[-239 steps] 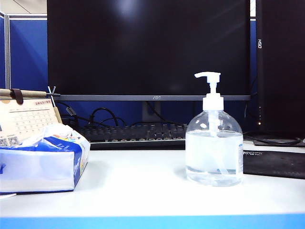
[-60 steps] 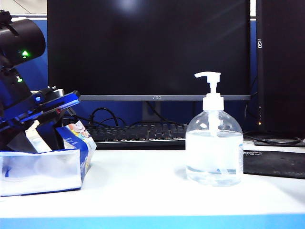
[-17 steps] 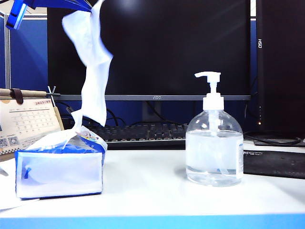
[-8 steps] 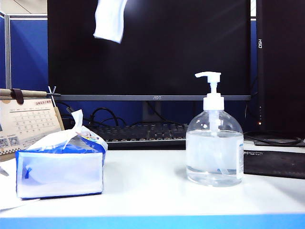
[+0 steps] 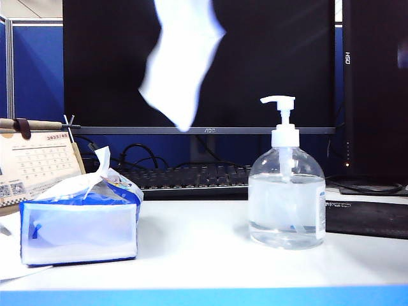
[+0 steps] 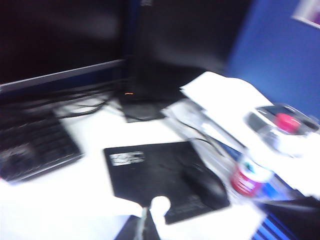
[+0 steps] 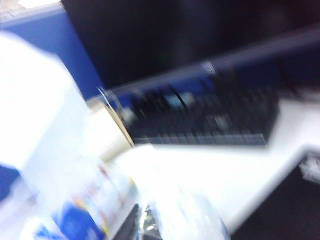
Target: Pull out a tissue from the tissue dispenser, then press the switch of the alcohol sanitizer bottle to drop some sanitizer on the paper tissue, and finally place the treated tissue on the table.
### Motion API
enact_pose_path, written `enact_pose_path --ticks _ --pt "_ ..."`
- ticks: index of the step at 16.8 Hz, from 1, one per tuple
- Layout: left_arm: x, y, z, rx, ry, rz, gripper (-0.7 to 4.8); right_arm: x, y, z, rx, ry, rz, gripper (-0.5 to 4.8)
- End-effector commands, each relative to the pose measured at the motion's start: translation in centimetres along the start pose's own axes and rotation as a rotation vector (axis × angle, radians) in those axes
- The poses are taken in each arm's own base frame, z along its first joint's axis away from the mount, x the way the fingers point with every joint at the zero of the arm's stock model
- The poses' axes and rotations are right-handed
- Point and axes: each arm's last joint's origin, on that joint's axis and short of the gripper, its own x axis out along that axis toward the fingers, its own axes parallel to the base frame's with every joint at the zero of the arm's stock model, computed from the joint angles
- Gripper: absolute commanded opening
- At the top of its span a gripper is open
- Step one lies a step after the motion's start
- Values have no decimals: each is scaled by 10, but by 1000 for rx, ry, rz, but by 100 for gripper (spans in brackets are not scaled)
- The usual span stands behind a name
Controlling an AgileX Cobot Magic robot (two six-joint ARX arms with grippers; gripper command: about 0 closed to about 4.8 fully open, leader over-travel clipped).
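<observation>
The tissue (image 5: 182, 64) hangs blurred in mid-air in front of the dark monitor, up and left of the alcohol sanitizer bottle (image 5: 287, 204); its top runs out of the exterior view. The white switch (image 5: 280, 102) tops the bottle untouched. The blue-and-white tissue dispenser (image 5: 80, 229) sits on the table (image 5: 191, 261) at the left, a white tuft at its slit. Both grippers are out of the exterior view. My left gripper (image 6: 145, 227) is shut, a thin pale strip pinched between its dark fingers. My right gripper (image 7: 145, 227) is blurred in front of the clear bottle (image 7: 187, 215), with the tissue (image 7: 40, 125) beside it.
A keyboard (image 5: 191, 178) and a monitor (image 5: 255, 64) stand behind the bottle. A desk calendar (image 5: 35, 162) is behind the dispenser. A black mat (image 5: 366, 220) lies at the right, with a mouse (image 6: 205, 185) and a red-labelled bottle (image 6: 250, 175) near it.
The tissue has come free of the dispenser and swung right towards the bottle, hanging lower than half a second ago. The dispenser and bottle have not moved.
</observation>
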Motion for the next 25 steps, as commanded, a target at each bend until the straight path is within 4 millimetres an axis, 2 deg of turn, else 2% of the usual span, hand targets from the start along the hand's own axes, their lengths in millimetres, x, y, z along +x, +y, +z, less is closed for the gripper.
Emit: enact_pose_path --ticks 1,4,6,10,12,17,22,25 --pt "5 7 -44 -104 42 73 -6 -4 13 27 -37 -97 26 -1" --pt "8 14 -79 -212 -16 6 -6 2 12 29 -20 -54 23 -1" --pt "14 14 -89 -242 -16 -43 -6 13 8 28 -9 -8 57 -1" --pt "35 2 -109 -239 26 -99 -6 33 4 35 -18 6 126 -1" --pt "46 -6 -119 -215 15 -124 -6 44 5 48 -14 24 121 -1" --pt "62 -10 -128 -190 -45 -256 -6 54 3 50 9 91 157 -1" --pt "68 -4 -141 -114 5 -204 -6 55 4 51 42 85 181 -1" --pt "74 -1 -147 -126 -1 -226 -6 60 1 47 81 120 183 -1"
